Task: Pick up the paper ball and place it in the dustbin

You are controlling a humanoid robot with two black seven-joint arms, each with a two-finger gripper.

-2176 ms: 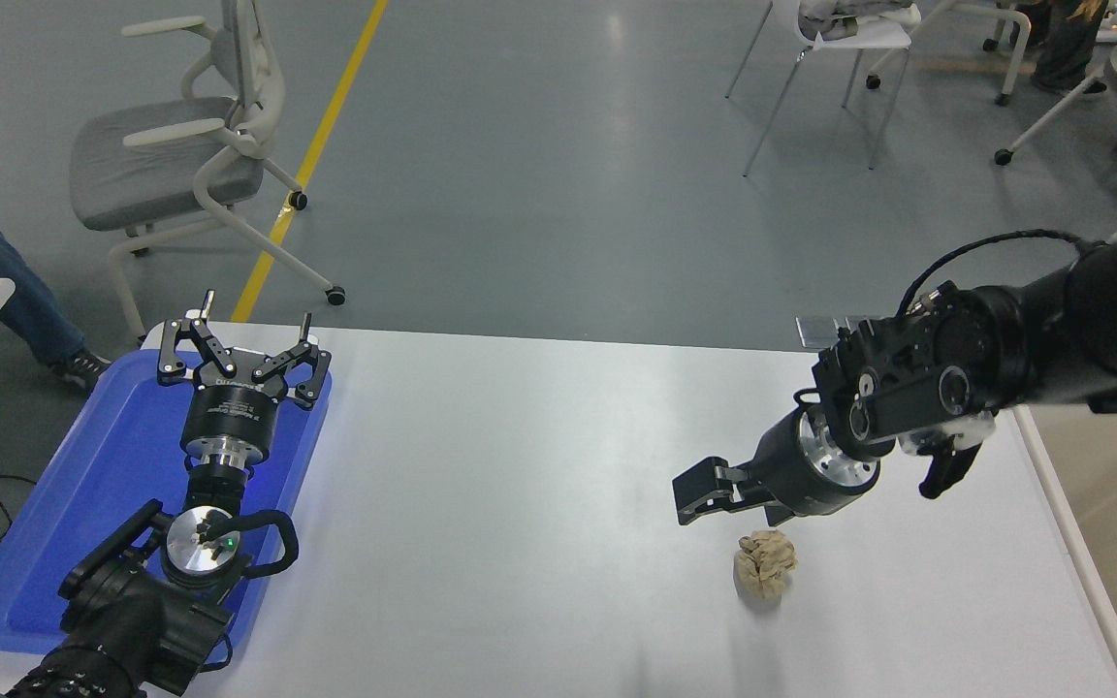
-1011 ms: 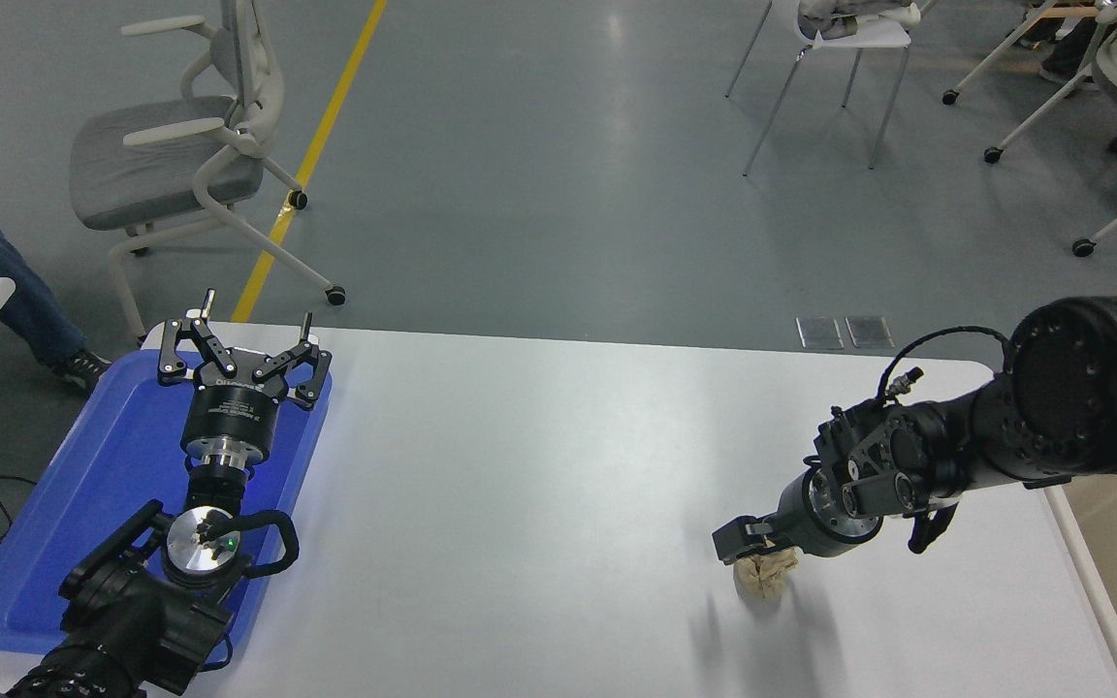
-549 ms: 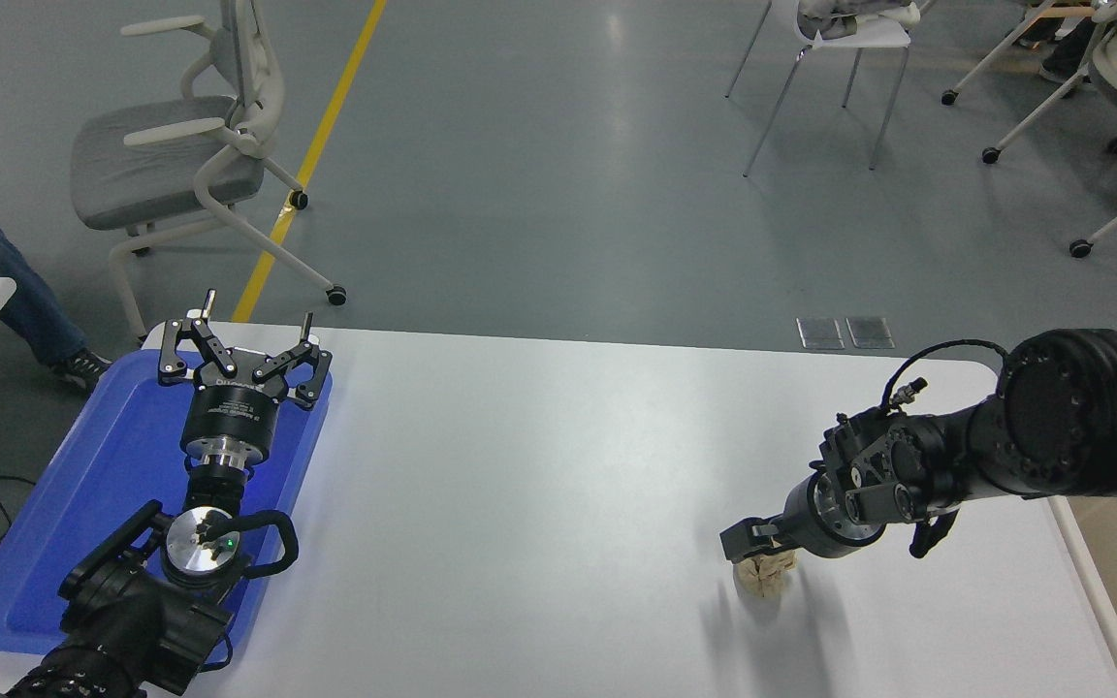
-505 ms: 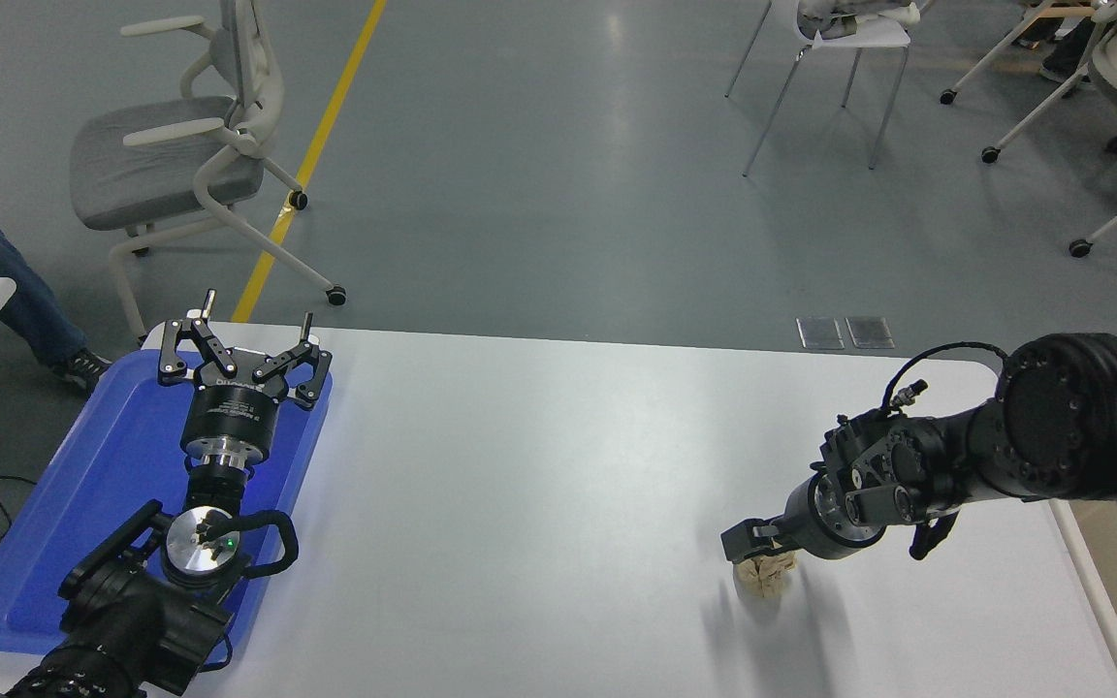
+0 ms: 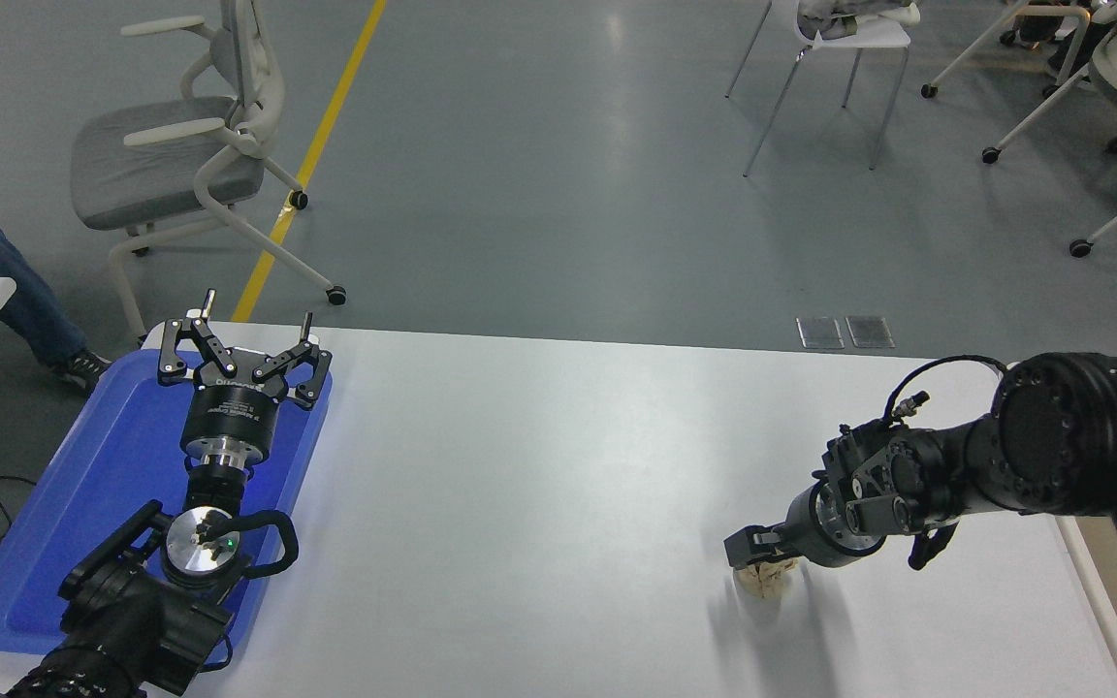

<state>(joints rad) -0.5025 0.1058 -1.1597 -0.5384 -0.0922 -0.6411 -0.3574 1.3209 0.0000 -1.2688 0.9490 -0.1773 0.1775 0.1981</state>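
Paper ball [image 5: 763, 580] sits on the white worktop [image 5: 539, 504] near its right end, and the right gripper [image 5: 760, 555] has come down on it from above; whether it is closed cannot be told, but lifting toward the dustbin [image 5: 1116, 620] looks next.

The white rectangular table [image 5: 539, 504] fills the lower frame. A flat blue plastic tray [image 5: 83, 504] lies at its left edge; a small crumpled beige paper ball [image 5: 762, 580] sits lower right.

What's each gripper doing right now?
Left gripper: open, empty, parked over the blue tray.
Right gripper: down on the paper ball; closed or not cannot be told.
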